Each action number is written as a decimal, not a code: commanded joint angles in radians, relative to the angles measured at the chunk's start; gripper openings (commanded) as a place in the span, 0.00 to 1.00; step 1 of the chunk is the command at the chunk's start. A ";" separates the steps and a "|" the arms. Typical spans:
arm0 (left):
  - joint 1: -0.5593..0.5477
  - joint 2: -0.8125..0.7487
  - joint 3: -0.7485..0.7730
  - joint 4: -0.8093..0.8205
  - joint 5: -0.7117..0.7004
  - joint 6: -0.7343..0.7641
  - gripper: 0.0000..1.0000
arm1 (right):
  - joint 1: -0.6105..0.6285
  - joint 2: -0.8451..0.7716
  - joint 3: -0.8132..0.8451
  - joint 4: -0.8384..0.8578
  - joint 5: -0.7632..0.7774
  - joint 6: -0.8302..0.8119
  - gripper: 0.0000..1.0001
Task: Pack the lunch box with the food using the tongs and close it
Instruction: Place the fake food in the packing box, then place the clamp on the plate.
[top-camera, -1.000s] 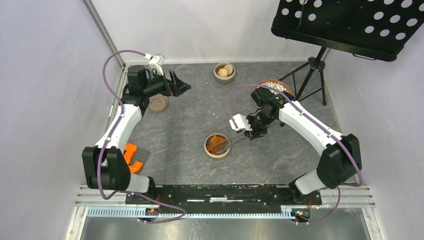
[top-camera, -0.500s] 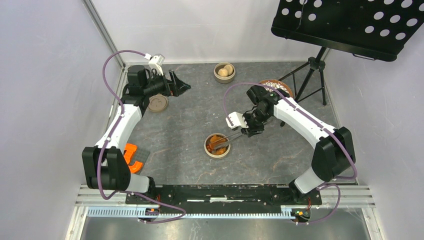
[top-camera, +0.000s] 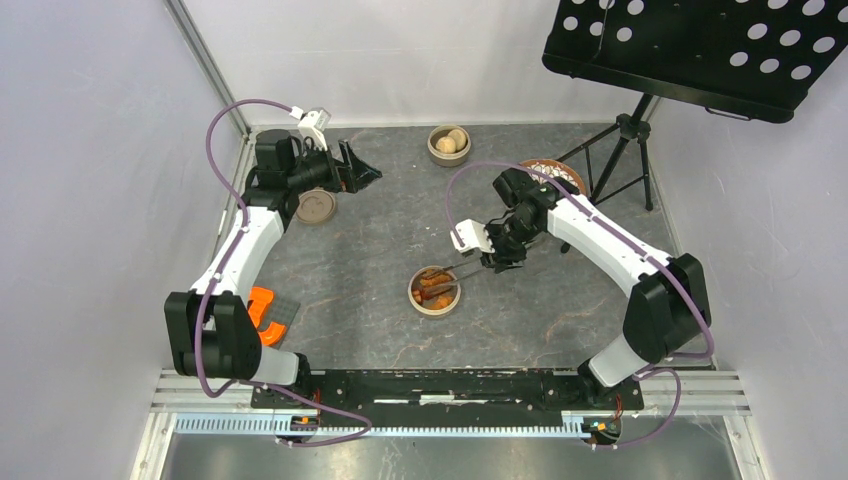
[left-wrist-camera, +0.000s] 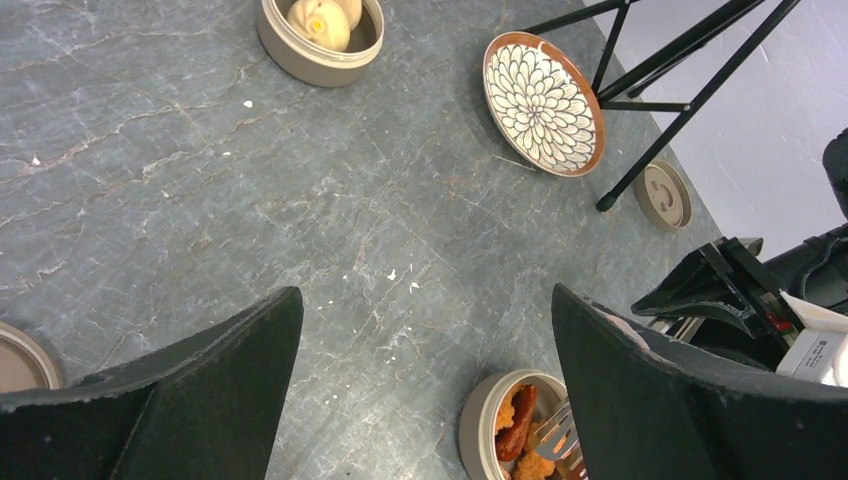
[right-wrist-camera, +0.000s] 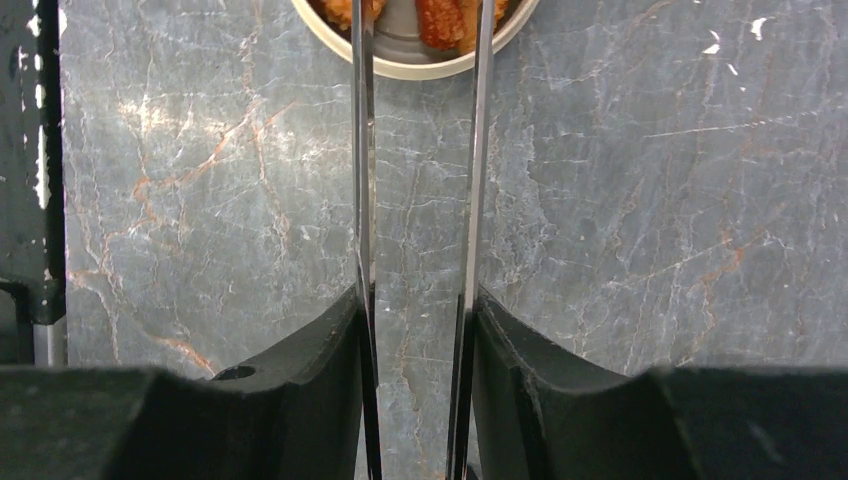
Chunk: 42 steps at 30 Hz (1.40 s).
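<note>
Shows R gripper (right-wrist-camera: 415, 312) pinching thin dark grey tongs (right-wrist-camera: 363, 180), tips apart over small orange crumbed chunks (right-wrist-camera: 440, 18) in round beige tub (top-camera: 434, 311); L gripper (top-camera: 356, 170) spread wide. Appears mostly packed; closing left.

The left arm (top-camera: 245, 240) stretches toward the far left corner, left fingers (left-wrist-camera: 200, 390) spread wide. The right arm (top-camera: 610, 240) bends inward, right fingers (right-wrist-camera: 300, 380) clamping the tongs (right-wrist-camera: 478, 150) between them.

Orange food (right-wrist-camera: 442, 16); grey marbled table (left-wrist-camera: 200, 200); plate (left-wrist-camera: 543, 103) white petal pattern, brown rim
</note>
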<state>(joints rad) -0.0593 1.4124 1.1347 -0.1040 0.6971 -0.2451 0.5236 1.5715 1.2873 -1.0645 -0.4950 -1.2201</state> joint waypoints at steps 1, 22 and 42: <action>-0.001 0.002 0.043 0.009 0.001 0.047 1.00 | -0.002 -0.067 0.026 0.101 -0.036 0.124 0.43; -0.001 0.007 0.052 -0.001 -0.005 0.034 1.00 | -0.198 -0.224 -0.224 0.786 0.516 1.300 0.36; -0.001 0.028 0.076 0.003 -0.011 0.027 1.00 | -0.239 0.043 -0.193 0.721 0.829 1.664 0.40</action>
<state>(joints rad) -0.0593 1.4479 1.1721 -0.1246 0.6899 -0.2455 0.2859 1.5951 1.0519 -0.3859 0.2932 0.3752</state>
